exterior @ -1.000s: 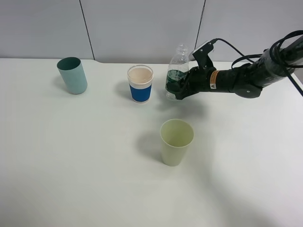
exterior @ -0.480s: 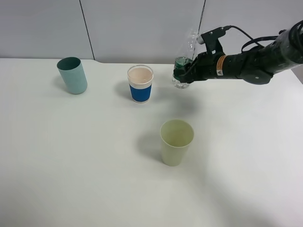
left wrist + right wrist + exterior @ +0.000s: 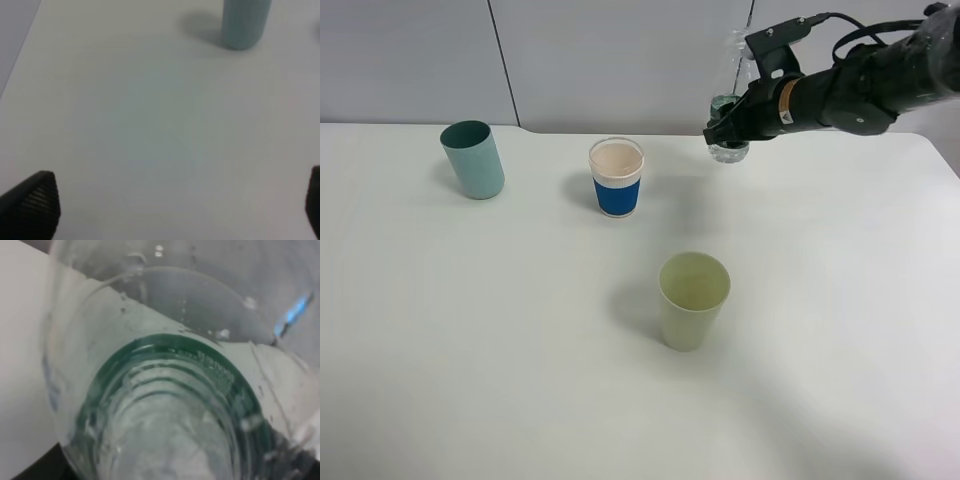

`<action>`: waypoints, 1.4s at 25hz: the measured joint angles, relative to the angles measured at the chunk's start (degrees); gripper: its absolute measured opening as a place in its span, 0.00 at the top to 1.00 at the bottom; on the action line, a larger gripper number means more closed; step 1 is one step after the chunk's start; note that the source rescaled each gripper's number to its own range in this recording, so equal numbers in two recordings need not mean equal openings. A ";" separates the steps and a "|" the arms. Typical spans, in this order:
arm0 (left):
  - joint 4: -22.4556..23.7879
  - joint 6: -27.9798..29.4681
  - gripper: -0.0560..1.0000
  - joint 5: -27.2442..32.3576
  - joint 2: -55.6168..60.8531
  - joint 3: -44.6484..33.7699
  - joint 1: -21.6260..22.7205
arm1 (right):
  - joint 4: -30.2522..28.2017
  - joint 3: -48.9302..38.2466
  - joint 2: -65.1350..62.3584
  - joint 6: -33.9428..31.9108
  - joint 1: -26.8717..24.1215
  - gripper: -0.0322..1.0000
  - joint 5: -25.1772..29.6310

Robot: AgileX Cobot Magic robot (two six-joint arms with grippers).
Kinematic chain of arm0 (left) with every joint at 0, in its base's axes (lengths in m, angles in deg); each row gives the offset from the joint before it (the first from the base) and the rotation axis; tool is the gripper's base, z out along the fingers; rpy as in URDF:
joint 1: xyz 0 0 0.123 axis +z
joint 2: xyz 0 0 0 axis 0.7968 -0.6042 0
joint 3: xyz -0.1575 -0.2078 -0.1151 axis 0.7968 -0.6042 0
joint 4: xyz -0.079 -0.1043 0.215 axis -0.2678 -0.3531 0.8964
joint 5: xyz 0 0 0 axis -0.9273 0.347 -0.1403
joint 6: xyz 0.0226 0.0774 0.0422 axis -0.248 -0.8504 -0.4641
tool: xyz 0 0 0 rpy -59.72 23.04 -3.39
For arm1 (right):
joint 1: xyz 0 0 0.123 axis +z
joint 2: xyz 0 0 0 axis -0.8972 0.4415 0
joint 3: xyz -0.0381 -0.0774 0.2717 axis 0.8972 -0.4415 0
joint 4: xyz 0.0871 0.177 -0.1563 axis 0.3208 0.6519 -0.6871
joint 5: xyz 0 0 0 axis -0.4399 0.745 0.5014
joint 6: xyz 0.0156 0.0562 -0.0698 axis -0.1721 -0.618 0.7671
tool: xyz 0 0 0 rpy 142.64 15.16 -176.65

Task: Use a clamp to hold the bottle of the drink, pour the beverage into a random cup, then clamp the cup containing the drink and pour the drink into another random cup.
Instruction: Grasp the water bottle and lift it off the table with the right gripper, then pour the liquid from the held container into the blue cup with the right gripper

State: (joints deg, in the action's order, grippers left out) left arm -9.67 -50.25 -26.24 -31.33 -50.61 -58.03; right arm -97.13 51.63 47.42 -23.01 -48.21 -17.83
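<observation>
My right gripper [image 3: 722,125] is clamped tight around the green label of the bottle [image 3: 729,150], and the grip has held through the lift. 1 second ago the bottle stood on the surface [image 3: 470,350] just beside the blue cup [image 3: 617,178]. 0.5 seconds later it was off the surface. Now it hangs higher and further toward the back wall, at about 2 o'clock from that cup in the high view and well apart from it. It leans a little, neck toward 1 o'clock, with its base clear of everything.

The right wrist view is filled by the bottle [image 3: 170,405] seen along its length, its green band and ridges speckled with droplets. I take the clear mass inside to be the beverage [image 3: 160,440], but the glare is too strong for me to judge the level.

So pickup is done and pouring has not begun, since the bottle is not over any cup. The yellow-green cup [image 3: 693,300], at 5 o'clock from the blue cup, stands alone with nothing near it. The rise has carried the bottle away from the blue cup, so my next move should bring it back toward 8 o'clock. The mouth needs to be over the rim before I tilt.

My left gripper [image 3: 172,205] is idle, jaws wide apart and holding nothing, over bare surface with the teal cup [image 3: 245,22] ahead of it.
</observation>
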 joint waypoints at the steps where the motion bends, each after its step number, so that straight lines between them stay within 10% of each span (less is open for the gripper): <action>1: 0.00 0.00 0.00 0.00 0.00 0.00 0.00 | -1.13 1.03 0.00 0.00 0.90 0.97 1.72; 35: 0.00 0.00 0.00 0.00 0.00 0.00 0.00 | -17.64 10.05 3.00 8.52 18.03 0.97 25.97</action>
State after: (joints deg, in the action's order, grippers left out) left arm -9.67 -50.25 -26.24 -31.33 -50.61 -58.03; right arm -114.78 61.68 50.42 -14.49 -30.17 8.15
